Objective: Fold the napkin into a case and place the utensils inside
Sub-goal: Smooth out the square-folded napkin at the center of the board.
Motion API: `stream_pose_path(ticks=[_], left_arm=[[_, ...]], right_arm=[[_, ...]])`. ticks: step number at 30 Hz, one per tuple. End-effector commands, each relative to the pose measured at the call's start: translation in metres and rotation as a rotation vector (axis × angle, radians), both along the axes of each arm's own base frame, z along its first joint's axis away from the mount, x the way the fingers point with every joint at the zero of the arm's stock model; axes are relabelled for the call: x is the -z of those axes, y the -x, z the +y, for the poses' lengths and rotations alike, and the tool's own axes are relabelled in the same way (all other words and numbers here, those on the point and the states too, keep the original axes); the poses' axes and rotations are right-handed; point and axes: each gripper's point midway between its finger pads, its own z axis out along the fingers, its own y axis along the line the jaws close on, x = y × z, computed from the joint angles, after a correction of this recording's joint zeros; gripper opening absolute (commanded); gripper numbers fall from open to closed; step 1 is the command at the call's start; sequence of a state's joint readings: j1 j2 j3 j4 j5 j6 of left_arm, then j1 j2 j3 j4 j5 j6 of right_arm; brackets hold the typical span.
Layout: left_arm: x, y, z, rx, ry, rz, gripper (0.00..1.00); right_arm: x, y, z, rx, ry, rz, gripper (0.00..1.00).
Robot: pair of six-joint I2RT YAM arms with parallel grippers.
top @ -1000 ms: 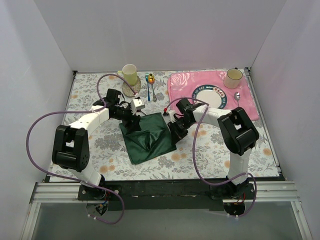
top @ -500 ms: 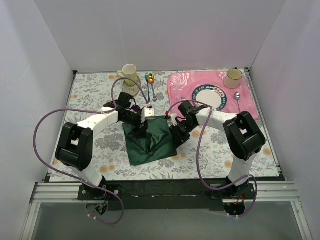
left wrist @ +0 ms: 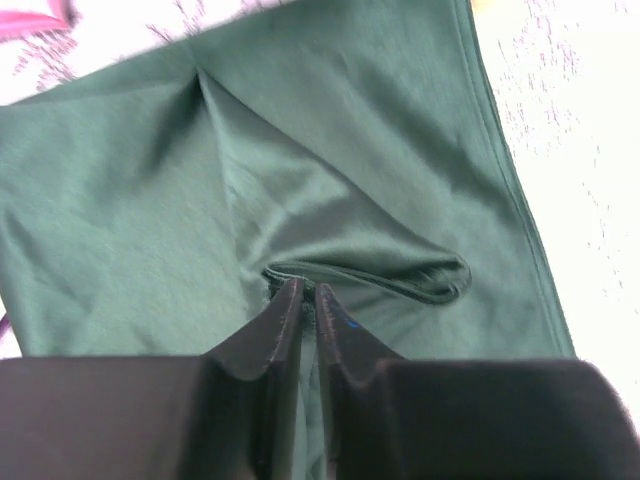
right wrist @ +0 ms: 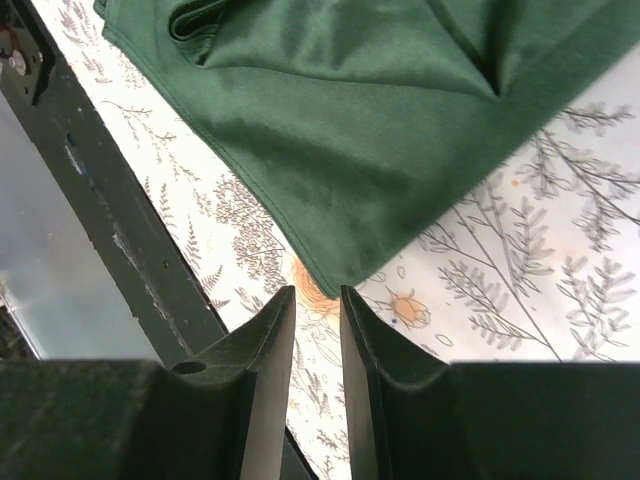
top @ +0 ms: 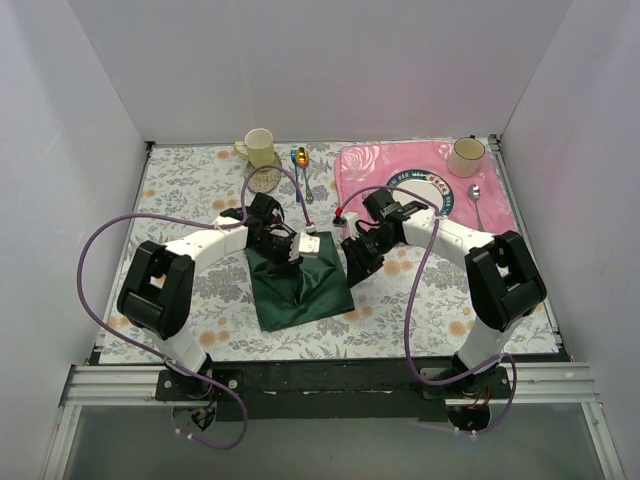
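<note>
The dark green napkin (top: 300, 288) lies rumpled on the flowered tablecloth, partly folded over itself. My left gripper (top: 294, 250) is over its upper middle, shut on a raised hem of a fold of the napkin (left wrist: 400, 200), where the left gripper (left wrist: 303, 292) has the cloth between its tips. The right gripper (top: 354, 262) hovers just off the napkin's right edge. In the wrist view the right gripper (right wrist: 317, 293) is open by a narrow gap, nothing in it, a napkin (right wrist: 380, 130) corner just beyond the tips. The utensils show at the back.
At the back stand a yellow mug (top: 259, 147), a round coaster (top: 263, 179) and blue and gold spoons (top: 298, 163). A pink rose placemat (top: 360, 170) at the back right carries a plate (top: 430, 190), a cup (top: 466, 155) and a silver spoon (top: 475, 196). The table's black front edge (right wrist: 90, 200) is near.
My left gripper moved right over the napkin and shut on a fold of it. The right gripper opened and pulled back from the napkin's right edge.
</note>
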State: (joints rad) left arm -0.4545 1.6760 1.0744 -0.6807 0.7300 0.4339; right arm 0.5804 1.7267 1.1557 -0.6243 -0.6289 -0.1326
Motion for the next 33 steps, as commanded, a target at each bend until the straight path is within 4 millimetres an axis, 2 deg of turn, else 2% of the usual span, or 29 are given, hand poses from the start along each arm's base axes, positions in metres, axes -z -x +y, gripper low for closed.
stream_pose_path(ticks=[1,2,4,5,9,14,20,21,22,23,26,29,31,33], left_arm=[[-0.011,0.020,0.019,0.063,-0.047,-0.038,0.05],[-0.019,0.024,0.021,0.065,-0.040,-0.064,0.03],[-0.018,0.037,0.027,0.078,-0.045,-0.060,0.01],[-0.024,0.040,0.030,0.076,-0.041,-0.077,0.00],[-0.021,0.055,0.045,0.070,-0.070,-0.074,0.00],[-0.005,0.072,0.071,0.090,-0.129,-0.074,0.00],[0.005,0.093,0.091,0.136,-0.169,-0.082,0.00],[0.006,0.094,0.093,0.134,-0.178,-0.085,0.06],[0.004,0.094,0.095,0.126,-0.178,-0.093,0.22],[0.003,0.096,0.097,0.120,-0.181,-0.089,0.31],[-0.006,0.095,0.104,0.079,-0.171,-0.084,0.45],[-0.024,0.089,0.102,0.012,-0.117,-0.076,0.52],[-0.036,0.084,0.097,-0.067,-0.070,-0.047,0.53],[-0.044,0.080,0.095,-0.113,-0.038,-0.044,0.54]], right_arm=[[-0.017,-0.019,0.000,-0.004,-0.016,-0.067,0.33],[-0.017,-0.021,0.000,-0.003,-0.014,-0.071,0.33],[-0.018,-0.024,0.001,-0.005,-0.015,-0.077,0.33],[-0.019,-0.025,0.002,-0.007,-0.019,-0.084,0.32],[-0.020,-0.031,0.005,-0.014,-0.023,-0.094,0.32],[-0.026,-0.046,0.015,-0.018,-0.040,-0.118,0.33],[-0.032,-0.059,0.032,-0.012,-0.069,-0.132,0.35],[-0.035,-0.063,0.036,-0.009,-0.076,-0.140,0.38],[-0.037,-0.064,0.039,-0.011,-0.081,-0.144,0.40],[-0.035,-0.065,0.041,-0.014,-0.079,-0.142,0.42],[-0.037,-0.069,0.049,-0.016,-0.087,-0.154,0.50],[-0.039,-0.074,0.060,-0.015,-0.100,-0.162,0.52],[-0.044,-0.073,0.073,-0.023,-0.116,-0.170,0.53],[-0.042,-0.073,0.082,-0.029,-0.121,-0.173,0.59]])
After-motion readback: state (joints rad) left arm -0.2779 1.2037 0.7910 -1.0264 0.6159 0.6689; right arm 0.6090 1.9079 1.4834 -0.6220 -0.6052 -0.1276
